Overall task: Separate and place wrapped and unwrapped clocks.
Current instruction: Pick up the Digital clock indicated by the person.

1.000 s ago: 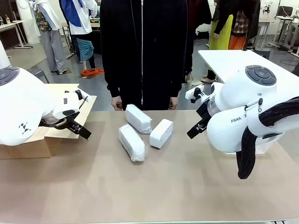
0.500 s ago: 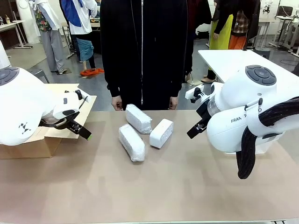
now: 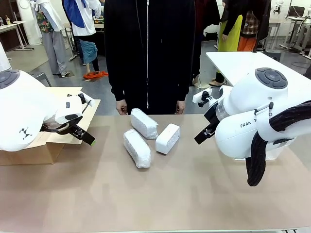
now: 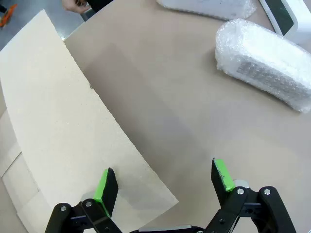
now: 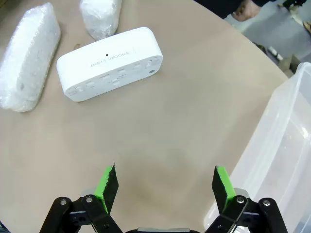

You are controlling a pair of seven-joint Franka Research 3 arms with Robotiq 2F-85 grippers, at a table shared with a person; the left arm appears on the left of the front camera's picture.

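Brown tabletop [image 3: 146, 194], front view: near wrapped clock [image 3: 137, 147], far wrapped clock [image 3: 144, 123] and bare clock [image 3: 167, 139] lie clustered, seemingly all unsorted. Left wrist view: left gripper [image 4: 164, 177] wide, empty, by cardboard flap [image 4: 58, 121]. Right wrist view: right gripper [image 5: 165, 182] wide, empty, beside clear tub [image 5: 286, 136].

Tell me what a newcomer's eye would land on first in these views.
The cluster mid-table: the nearer wrapped clock, the farther wrapped clock and the bare alarm clock on their right. A person in black stands just behind them at the far edge. The left gripper and right gripper hang open on either side, holding nothing.
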